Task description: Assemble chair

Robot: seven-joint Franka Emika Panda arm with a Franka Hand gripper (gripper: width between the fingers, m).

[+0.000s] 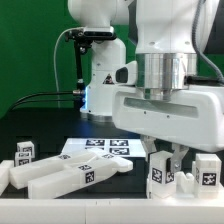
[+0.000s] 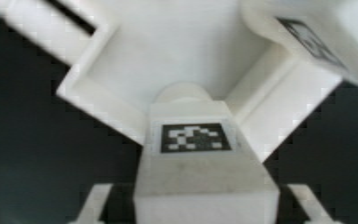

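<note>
End effector [image 1: 168,157] straddles tagged chair part [image 2: 197,138], clamped on it; seems stiff and light, pinch flat sides.

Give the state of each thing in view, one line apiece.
tool: down low over the parts, a tagged part between its fingers; shut on it.
tagged part: between the tool's fingers, tag toward the wrist camera.
long white part: lying flat, untouched.
small tagged block: at the exterior view's left, untouched.
marker board: lying flat.
</note>
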